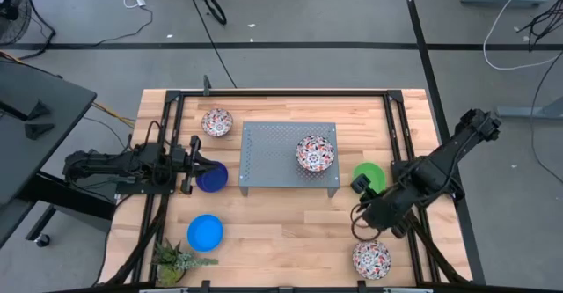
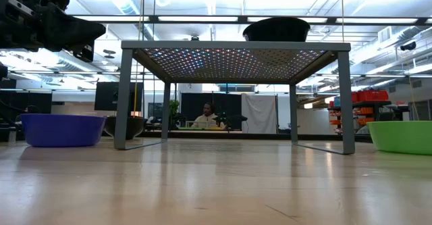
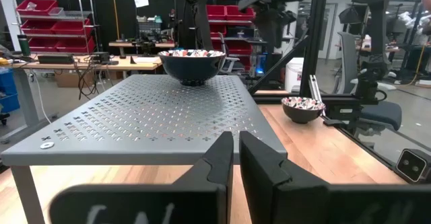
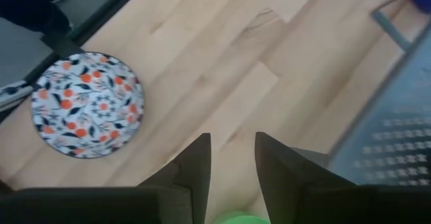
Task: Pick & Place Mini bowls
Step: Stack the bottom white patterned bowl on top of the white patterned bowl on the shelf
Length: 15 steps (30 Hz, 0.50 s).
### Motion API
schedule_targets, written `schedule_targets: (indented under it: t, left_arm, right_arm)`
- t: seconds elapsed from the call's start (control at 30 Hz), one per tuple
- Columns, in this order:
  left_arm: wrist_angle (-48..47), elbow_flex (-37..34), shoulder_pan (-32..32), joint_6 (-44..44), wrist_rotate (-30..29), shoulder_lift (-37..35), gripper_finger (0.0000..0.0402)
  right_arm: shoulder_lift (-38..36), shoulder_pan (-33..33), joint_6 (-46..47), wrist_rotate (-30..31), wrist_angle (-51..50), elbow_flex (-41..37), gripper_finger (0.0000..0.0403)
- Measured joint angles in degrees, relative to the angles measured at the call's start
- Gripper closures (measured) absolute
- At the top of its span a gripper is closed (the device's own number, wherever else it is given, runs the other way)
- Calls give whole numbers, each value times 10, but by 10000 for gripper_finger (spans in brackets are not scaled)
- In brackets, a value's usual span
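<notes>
Green bowl (image 1: 369, 175) sits mid-right of the overhead pic, right under the right gripper (image 1: 362, 187), empty w/ fingers partway apart, so it's way nearer than the left gripper (image 1: 195, 161), pinched nearly closed by the dark blue bowl (image 1: 212, 178).

Left gripper (image 1: 195, 164) nearly closed (thin slit between fingers), right gripper (image 1: 361, 207) parted, empty, pointing down.
</notes>
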Motion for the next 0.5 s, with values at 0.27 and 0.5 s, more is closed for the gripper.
schedule_targets:
  t: [0.27, 0.5]
  left_arm:
    - [0, 0, 0, 0, 0, 0, 369]
    - [0, 0, 0, 0, 0, 0, 369]
  right_arm:
    - [32, 51, 42, 0, 2, 0, 284]
    - [57, 77, 49, 0, 2, 0, 284]
